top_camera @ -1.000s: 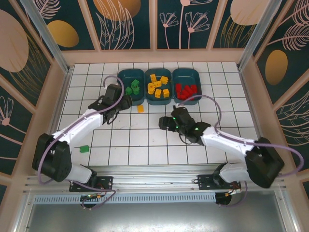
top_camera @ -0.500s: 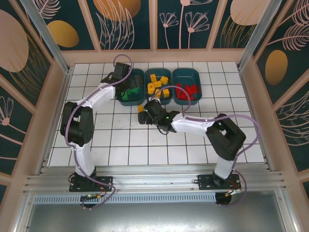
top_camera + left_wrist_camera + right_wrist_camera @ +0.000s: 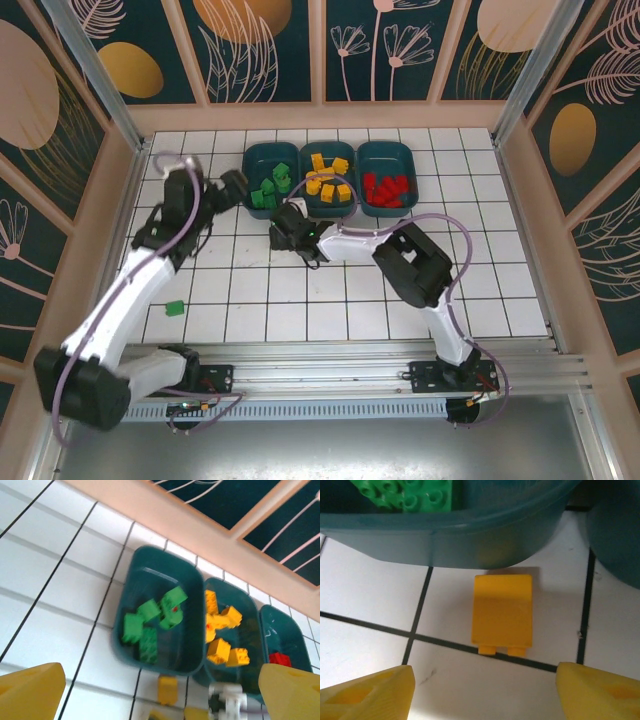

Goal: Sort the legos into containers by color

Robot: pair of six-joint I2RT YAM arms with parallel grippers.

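Two legos outside the bins: yellow brick and green brick, both on the white tiles.
Containers: green bin, yellow bin, red bin, side by side, each holding bricks of its own colour.
Right gripper: spread wide, nothing held, low over the table.
Yellow brick vs right fingers: straight ahead of the tips, centred on the gap, touching neither. The green bin's wall is just beside its far end.
Brick axis: the long side runs away from the fingers toward the bin. The short side spans the gap, so the pads would meet the long faces.
Left gripper: spread apart, empty, raised, looking down on the green bin. The yellow brick is well off from its tips.
Nearer arm: right, clearly.
Next move (judgement): a short advance forward, then close. There is little room before the bin wall.
Green brick: well behind both grippers, on the left arm's side.
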